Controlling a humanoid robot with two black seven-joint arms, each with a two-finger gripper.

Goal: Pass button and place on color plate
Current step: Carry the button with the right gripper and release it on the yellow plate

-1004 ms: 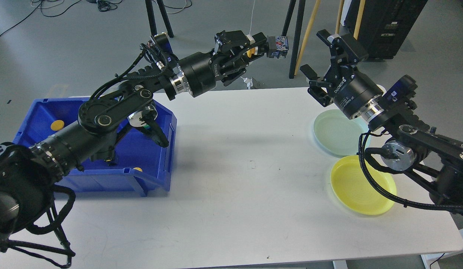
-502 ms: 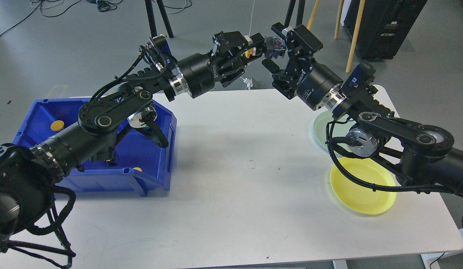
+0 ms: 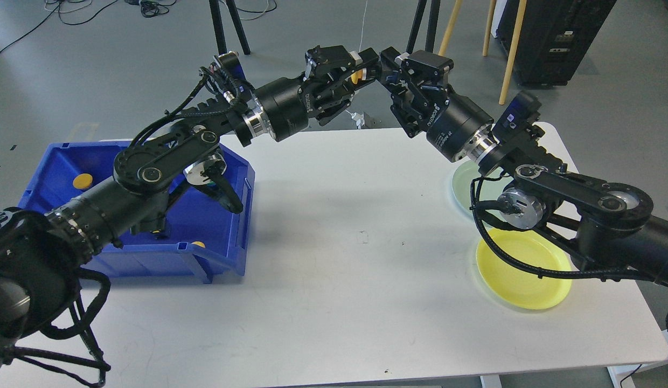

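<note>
One yellow button (image 3: pixel 356 76) sits pinched in left gripper (image 3: pixel 361 73).

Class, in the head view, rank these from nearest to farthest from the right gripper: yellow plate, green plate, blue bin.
1. Green plate, back right of the table, mostly hidden under the arm of the right gripper.
2. Yellow plate, front right.
3. Blue bin, far left.

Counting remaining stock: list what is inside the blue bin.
Inside the blue plastic bin, one round yellow button lies at the far left and another yellow one peeks near the front wall. The black left arm covers the middle.
</note>
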